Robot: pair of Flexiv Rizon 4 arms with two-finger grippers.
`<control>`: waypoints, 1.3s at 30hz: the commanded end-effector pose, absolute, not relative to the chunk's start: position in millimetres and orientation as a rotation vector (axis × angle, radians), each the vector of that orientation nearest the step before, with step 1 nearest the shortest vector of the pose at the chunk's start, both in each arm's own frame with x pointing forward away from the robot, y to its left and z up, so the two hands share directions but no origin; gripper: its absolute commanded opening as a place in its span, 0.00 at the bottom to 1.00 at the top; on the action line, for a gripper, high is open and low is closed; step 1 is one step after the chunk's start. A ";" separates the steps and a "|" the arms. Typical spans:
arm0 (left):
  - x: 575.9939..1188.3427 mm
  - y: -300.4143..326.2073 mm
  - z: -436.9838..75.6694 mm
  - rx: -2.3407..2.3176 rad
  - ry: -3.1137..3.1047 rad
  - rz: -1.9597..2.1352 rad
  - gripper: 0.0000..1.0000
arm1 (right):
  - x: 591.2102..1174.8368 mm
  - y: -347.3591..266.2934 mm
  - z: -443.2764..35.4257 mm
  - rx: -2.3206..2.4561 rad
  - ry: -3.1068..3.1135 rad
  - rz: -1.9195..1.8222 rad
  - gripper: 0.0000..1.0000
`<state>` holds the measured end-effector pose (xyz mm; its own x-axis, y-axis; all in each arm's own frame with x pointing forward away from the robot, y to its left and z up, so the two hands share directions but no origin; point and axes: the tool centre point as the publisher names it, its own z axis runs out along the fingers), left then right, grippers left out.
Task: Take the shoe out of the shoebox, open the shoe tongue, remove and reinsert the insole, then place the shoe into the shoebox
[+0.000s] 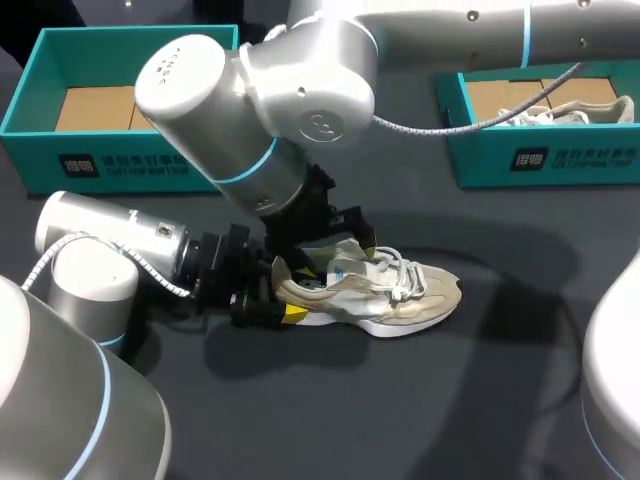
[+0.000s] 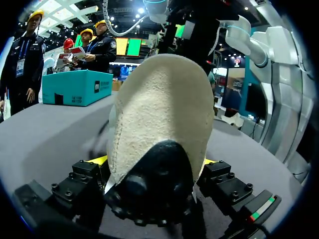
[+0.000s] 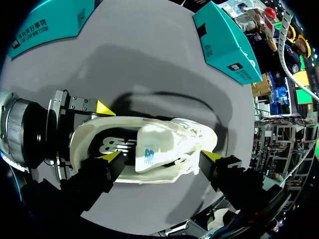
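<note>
A beige and white shoe [image 1: 385, 295] lies on the dark table, toe to the right. My left gripper [image 1: 285, 297] sits at its heel, open, the heel [image 2: 159, 119] between its yellow tips [image 2: 99, 160] and close against them. My right gripper [image 1: 335, 262] hangs open over the shoe's mouth; in the right wrist view [image 3: 162, 157] its fingers straddle the white tongue [image 3: 149, 152] from above. The dark insole [image 3: 117, 147] shows inside the shoe. An empty teal shoebox [image 1: 30, 100] stands at the back left.
A second teal box [image 1: 545, 155] at the back right holds another pale shoe [image 1: 575, 110]. My right arm's big elbow [image 1: 260, 90] hangs over the table's middle. Bare table lies in front of the shoe and to its right.
</note>
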<state>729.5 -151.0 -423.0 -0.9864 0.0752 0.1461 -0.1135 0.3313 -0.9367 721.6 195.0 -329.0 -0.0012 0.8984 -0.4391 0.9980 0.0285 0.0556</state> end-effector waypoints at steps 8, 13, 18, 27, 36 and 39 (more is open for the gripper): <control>728.0 -155.1 -427.6 0.038 -2.428 1.726 0.00 | 718.2 192.5 -344.4 2.136 1.438 -0.378 1.00; 728.0 -155.1 -427.6 0.038 -2.428 1.726 0.00 | 719.8 186.4 -351.6 2.142 1.412 -0.375 1.00; 728.0 -155.1 -427.6 0.038 -2.428 1.726 0.00 | 721.0 180.5 -359.8 2.153 1.382 -0.368 1.00; 728.0 -155.1 -427.6 0.038 -2.428 1.726 0.00 | 720.4 172.1 -351.4 2.176 1.341 -0.336 1.00; 728.0 -155.1 -427.6 0.038 -2.428 1.726 0.00 | 719.6 160.5 -344.0 2.200 1.327 -0.318 0.58; 728.0 -155.1 -427.6 0.038 -2.428 1.726 0.00 | 717.9 158.9 -339.4 2.209 1.323 -0.314 0.59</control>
<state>729.6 -151.3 -423.0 -0.9864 0.0749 0.1461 -0.1136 0.3312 -0.9367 724.6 164.6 -344.3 -0.0037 0.8221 -0.5694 0.9981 0.0383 0.0488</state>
